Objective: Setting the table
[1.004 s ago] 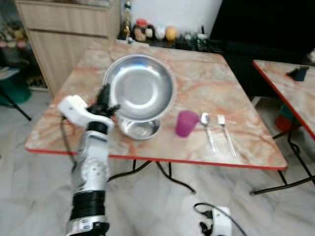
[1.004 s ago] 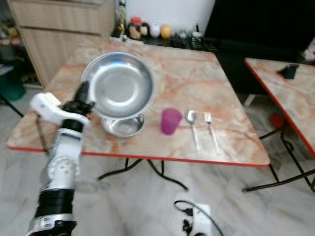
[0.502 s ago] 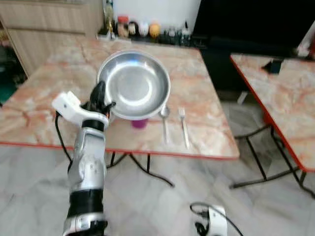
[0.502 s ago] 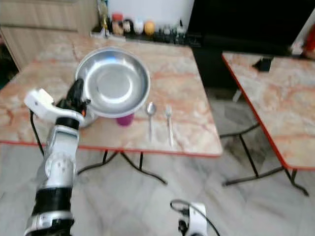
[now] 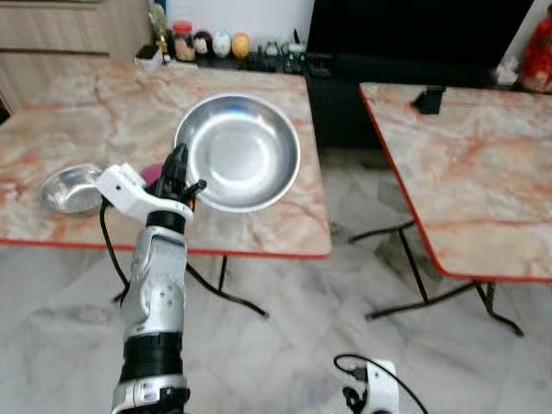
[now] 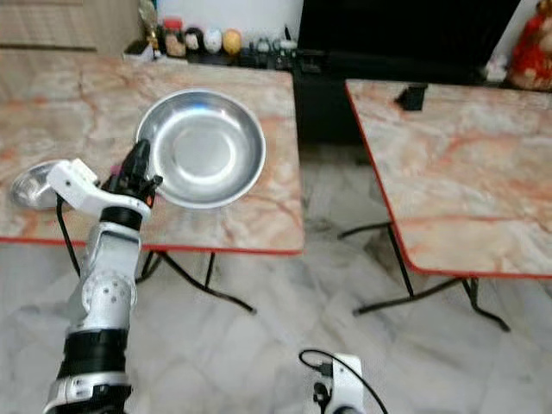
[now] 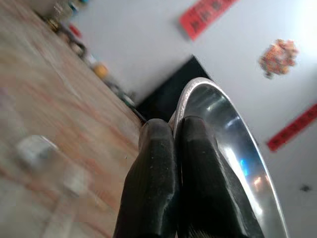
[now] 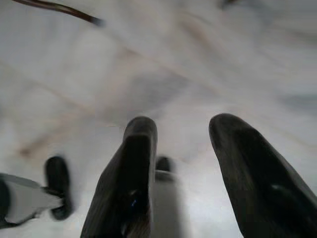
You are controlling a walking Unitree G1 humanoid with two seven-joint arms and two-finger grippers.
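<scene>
My left gripper [image 5: 178, 172] is raised in front of me, shut on the rim of a wide, shallow steel plate [image 5: 244, 151], which it holds tilted above the marble table [image 5: 267, 233]. In the left wrist view the two black fingers [image 7: 156, 163] pinch the plate's edge [image 7: 233, 144]. A small steel bowl [image 5: 73, 188] sits on the table at the far left. A purple cup [image 5: 153, 172] peeks out from behind the gripper. My right gripper [image 8: 181, 131] hangs open over the floor.
A second marble table [image 5: 457, 172] stands to the right, with a black object [image 5: 429, 99] near its far edge. A gap of tiled floor [image 5: 345, 207] separates the two tables. Jars and bottles [image 5: 207, 43] line the back of the left table.
The camera has swung right: the left table slid left in view and the second table came further in. The spoon and fork have dropped out of sight. The plate stays gripped.
</scene>
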